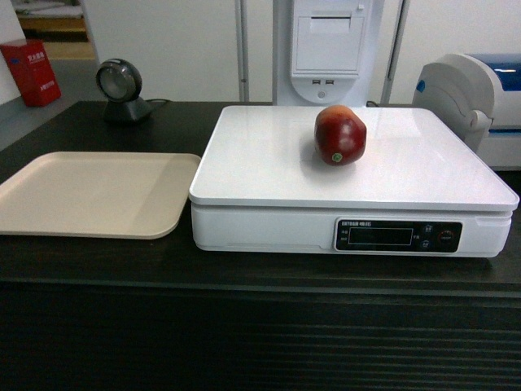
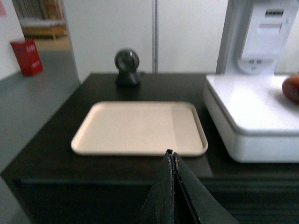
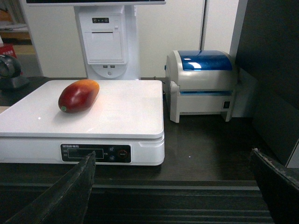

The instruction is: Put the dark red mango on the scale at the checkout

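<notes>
Now the mango [image 1: 340, 135] is sitting on the scale [image 1: 269, 171] — left gripper [image 2: 171, 156] closed and empty, right gripper [image 3: 173, 186] wide open, holding nothing — so no next move looks needed.

Dark red mango [image 2: 291, 88] cut by the left wrist view's right edge.
</notes>
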Robot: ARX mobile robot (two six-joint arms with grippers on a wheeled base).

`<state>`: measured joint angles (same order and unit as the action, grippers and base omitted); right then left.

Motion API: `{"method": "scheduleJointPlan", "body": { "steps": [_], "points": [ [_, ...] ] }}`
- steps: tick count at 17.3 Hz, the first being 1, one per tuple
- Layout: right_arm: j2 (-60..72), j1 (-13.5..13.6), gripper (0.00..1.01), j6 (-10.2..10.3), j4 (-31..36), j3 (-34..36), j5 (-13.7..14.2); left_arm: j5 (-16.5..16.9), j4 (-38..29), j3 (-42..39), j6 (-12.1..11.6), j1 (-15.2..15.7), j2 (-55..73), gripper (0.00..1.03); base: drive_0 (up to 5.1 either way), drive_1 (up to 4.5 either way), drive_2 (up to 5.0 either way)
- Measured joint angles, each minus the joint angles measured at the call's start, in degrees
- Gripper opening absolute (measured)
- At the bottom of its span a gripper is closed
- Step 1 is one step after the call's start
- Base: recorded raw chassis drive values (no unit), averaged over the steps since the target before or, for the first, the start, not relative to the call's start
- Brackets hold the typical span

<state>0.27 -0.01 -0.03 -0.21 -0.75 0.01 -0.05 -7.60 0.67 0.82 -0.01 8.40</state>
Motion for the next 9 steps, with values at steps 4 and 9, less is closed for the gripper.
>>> {"method": "scheduleJointPlan", "body": {
  "steps": [4, 9],
  "points": [
    [0.0, 0.0, 0.98, 0.0, 0.02, 0.0, -0.02, 0.0, 8.04, -0.07, -0.02, 0.0, -7.87, 0.02, 0.0, 0.0, 0.0],
    [0.0, 0.0, 0.98, 0.0, -0.02, 0.0, -0.02, 0.02, 7.8, -0.07, 0.0, 0.0, -7.87, 0.24, 0.0, 0.0, 0.0]
  ]
}}
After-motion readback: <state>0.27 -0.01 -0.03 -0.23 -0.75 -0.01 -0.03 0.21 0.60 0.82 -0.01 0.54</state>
